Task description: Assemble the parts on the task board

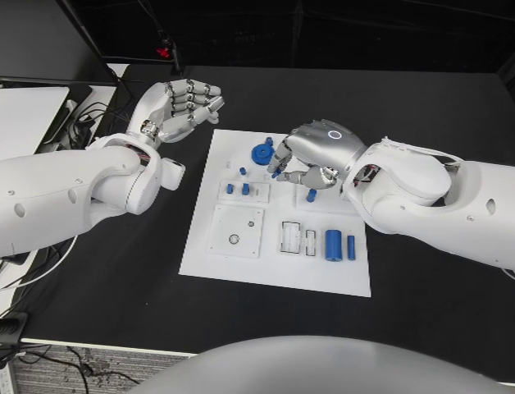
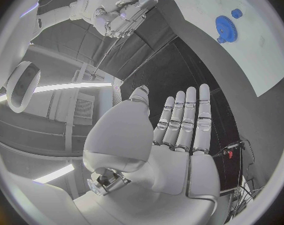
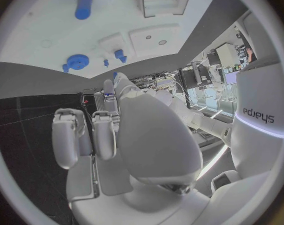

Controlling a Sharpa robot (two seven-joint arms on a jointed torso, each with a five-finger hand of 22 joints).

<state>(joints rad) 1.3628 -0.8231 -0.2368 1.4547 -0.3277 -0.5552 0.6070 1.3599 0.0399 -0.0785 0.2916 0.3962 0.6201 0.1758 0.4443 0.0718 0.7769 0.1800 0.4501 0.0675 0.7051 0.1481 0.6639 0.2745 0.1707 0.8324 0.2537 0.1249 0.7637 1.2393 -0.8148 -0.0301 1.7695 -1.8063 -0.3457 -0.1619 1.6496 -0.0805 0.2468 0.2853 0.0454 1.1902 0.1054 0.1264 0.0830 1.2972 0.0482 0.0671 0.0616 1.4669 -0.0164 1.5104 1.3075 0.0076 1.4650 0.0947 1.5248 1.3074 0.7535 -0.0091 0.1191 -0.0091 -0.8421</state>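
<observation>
Matte black table (image 1: 447, 123), flat white task board (image 1: 281, 246), left hand (image 1: 184, 107) fingers spread empty, right hand (image 1: 314, 156) perhaps pinching blue part (image 1: 278, 173).

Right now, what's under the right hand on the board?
The right hand hovers over the white board's far end. Beside it show a blue gear and small blue pegs. What lies directly beneath the palm is covered.

White task board (image 1: 284, 267) flat mid-table; blue gear (image 1: 262, 153) at far edge, blue cylinders (image 1: 332, 245) nearer.
</observation>
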